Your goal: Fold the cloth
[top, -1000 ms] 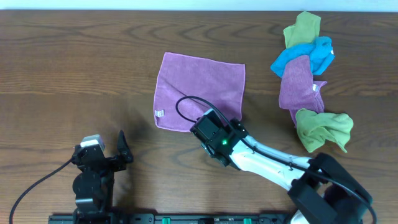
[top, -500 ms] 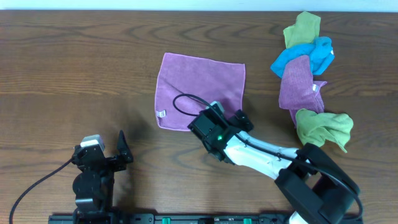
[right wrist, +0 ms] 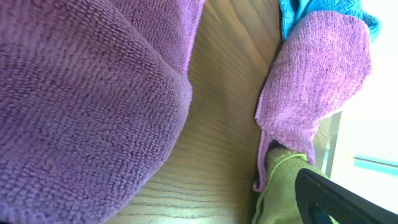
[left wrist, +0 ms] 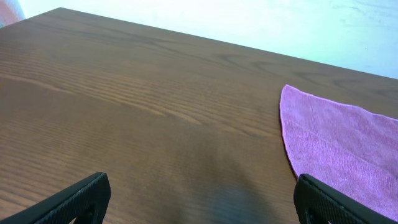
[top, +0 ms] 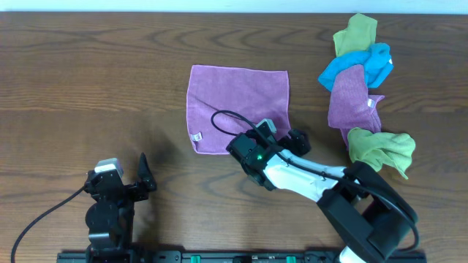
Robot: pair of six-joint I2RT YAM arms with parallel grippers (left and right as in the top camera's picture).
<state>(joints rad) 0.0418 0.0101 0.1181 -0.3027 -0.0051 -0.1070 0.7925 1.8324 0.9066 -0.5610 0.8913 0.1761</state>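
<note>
Two grippers stand wide, empty: left gripper (left wrist: 199, 206) idle at 7 o'clock, right gripper (top: 284, 133) over the near-right corner of the lilac cloth (top: 234, 102), mid-table. Pinch shallow and you likely lose that corner; drift toward 2 o'clock and you could snag the spare cloths (top: 362, 88).

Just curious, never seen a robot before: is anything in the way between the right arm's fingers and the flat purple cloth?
Nothing visible stands between them. The right gripper is at the cloth's near right corner, fingers open. The heap of other cloths lies further right, apart from it.
</note>
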